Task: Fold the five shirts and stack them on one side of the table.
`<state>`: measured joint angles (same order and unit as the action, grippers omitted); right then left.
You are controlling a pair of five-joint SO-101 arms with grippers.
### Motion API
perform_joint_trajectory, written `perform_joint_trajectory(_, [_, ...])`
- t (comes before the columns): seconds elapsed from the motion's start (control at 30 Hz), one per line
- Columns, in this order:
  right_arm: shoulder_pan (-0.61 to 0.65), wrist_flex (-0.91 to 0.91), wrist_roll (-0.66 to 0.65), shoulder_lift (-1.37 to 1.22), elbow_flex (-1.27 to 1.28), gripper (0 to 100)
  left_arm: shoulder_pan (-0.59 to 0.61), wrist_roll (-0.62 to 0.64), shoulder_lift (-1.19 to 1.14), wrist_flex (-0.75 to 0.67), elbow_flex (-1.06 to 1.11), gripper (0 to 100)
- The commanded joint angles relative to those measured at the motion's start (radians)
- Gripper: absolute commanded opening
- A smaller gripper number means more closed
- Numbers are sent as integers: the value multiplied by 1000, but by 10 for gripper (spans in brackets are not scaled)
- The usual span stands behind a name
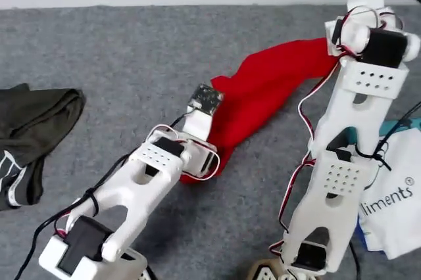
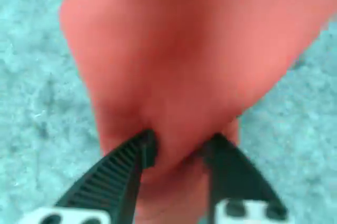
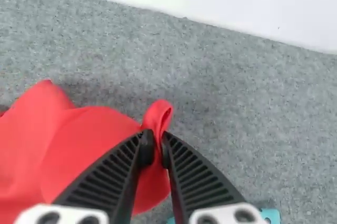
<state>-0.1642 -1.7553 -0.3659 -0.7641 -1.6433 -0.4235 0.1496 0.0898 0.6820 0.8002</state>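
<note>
Red shirt (image 1: pixel 263 96) strung out across the grey worktop (image 1: pixel 131 50). The left gripper (image 2: pixel 181 142) is closing on its near end, and the right gripper (image 3: pixel 156 141) is clamped on a fold at the far end (close to the wall). Dark shirt (image 1: pixel 33 129) is bundled at one edge, white shirt (image 1: pixel 395 208) at the other.

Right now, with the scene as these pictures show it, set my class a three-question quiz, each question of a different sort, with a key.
1. True or false: the left tool and the right tool are both shut on the red shirt.
2. Which shirt lies bunched at the left edge of the high view? A. the dark shirt B. a yellow one C. a striped one
3. Fill in: the white shirt lies beside the ___ arm.
Key: 1 false; 2 A; 3 right.
</note>
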Motion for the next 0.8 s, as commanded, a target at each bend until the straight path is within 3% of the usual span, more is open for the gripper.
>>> perform_joint_trajectory(0.0, [4, -36, -5, 73, -37, 9, 18, -25, 46, -23, -30, 32])
perform_joint_trajectory(0.17, [4, -41, -5, 73, -37, 9, 180, -100, 48, 38, -232, 12])
perform_joint_trajectory(0.4, [4, -41, -5, 68, -37, 9, 348, -264, 48, 304, -633, 12])
perform_joint_trajectory(0.57, [4, -41, -5, 73, -37, 9, 353, -287, 48, 535, -888, 12])
perform_joint_trajectory(0.77, [4, -41, -5, 73, -37, 9, 276, -302, 41, 855, -1107, 12])
